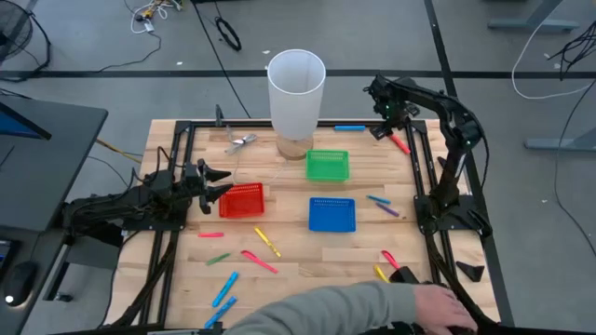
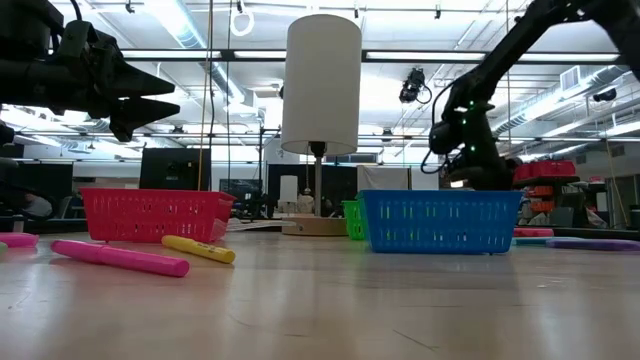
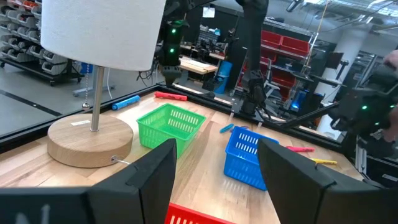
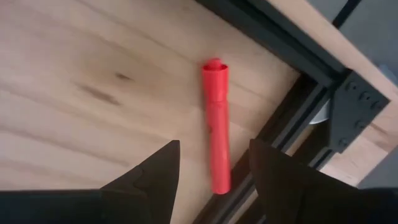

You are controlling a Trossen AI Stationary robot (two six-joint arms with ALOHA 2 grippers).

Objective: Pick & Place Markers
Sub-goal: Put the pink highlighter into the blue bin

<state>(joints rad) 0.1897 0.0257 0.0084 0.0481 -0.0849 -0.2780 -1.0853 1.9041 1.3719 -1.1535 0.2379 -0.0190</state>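
While markers lay scattered on the table and none sat visibly in a basket, the right gripper hovered open over a red marker, holding nothing.

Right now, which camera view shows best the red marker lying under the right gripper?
The right wrist view: the red marker fills the middle, beside the black frame rail, between the open right gripper fingers. The high view shows it small. The left wrist view shows it far off. The low view hides it.
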